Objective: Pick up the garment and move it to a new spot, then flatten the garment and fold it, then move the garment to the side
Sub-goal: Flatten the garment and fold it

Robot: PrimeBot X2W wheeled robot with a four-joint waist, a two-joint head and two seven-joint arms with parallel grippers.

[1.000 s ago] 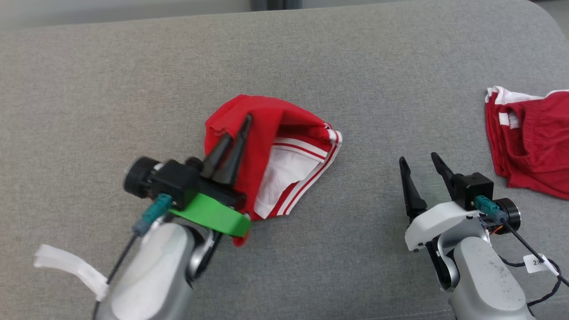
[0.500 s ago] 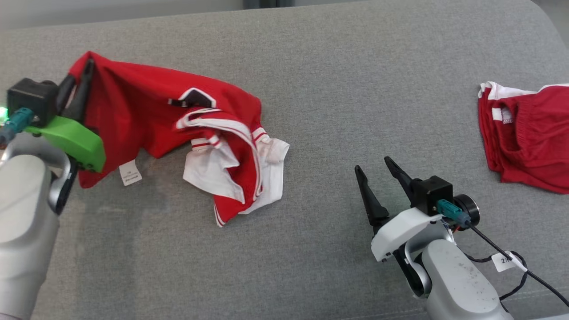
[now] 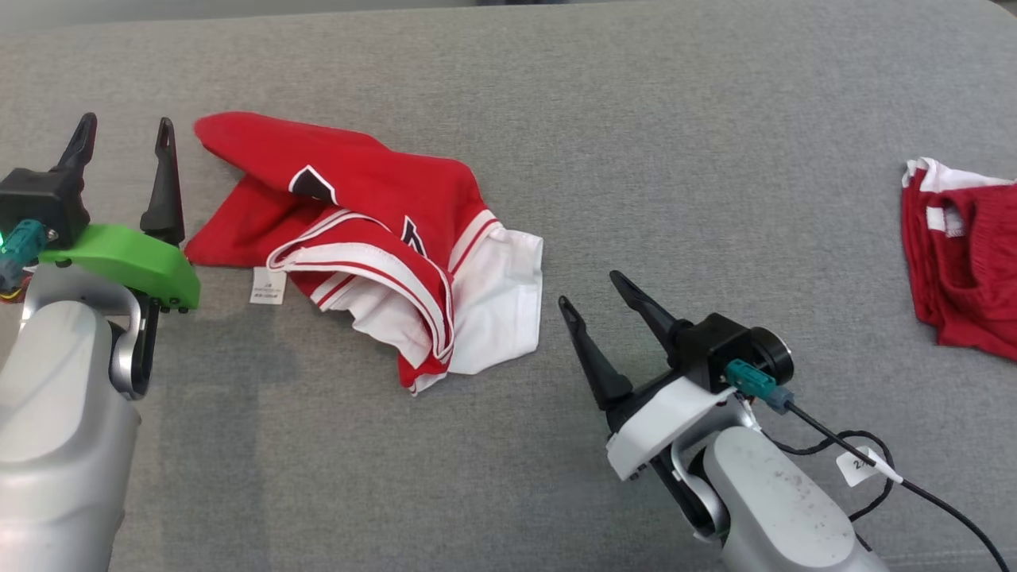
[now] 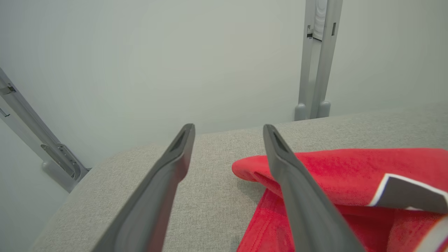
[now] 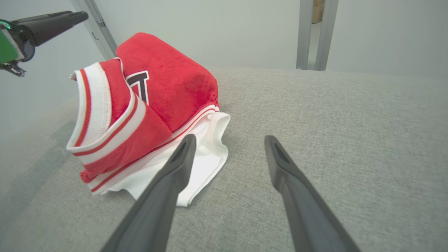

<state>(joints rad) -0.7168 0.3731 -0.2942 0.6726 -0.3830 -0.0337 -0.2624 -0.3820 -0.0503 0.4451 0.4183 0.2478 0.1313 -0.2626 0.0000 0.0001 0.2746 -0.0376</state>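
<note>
1. Left gripper (image 3: 125, 121): jaws spread wide apart, nothing between them, nothing held.
2. Right gripper (image 3: 589, 289): jaws likewise wide open, bare grey cushion (image 3: 636, 159) in the gap, nothing held.
3. Garment (image 3: 373, 191): red with white striped trim and dark lettering, lying crumpled on the cushion between the two grippers, free of both.
4. Relative to the left jaws: rounded red end just beside the tip of the right finger (image 4: 301, 196), on its outer side in the head view. From the left wrist, poking a little into the gap and passing behind that finger. Touching or not, cannot tell.
5. Relative to the right jaws: white hem just left of the left finger (image 5: 168, 189), ahead of the gap and to its left. From the right wrist, that finger overlapping the hem's edge, the other finger over bare cushion.
6. Small white label (image 3: 268, 286): at the garment's lower red edge, below and to the right of the left jaws' right finger, near the green wrist cover (image 3: 127, 258).
7. Second red and white garment (image 3: 961, 262): well off to the right of the right jaws, apart from both grippers.
</note>
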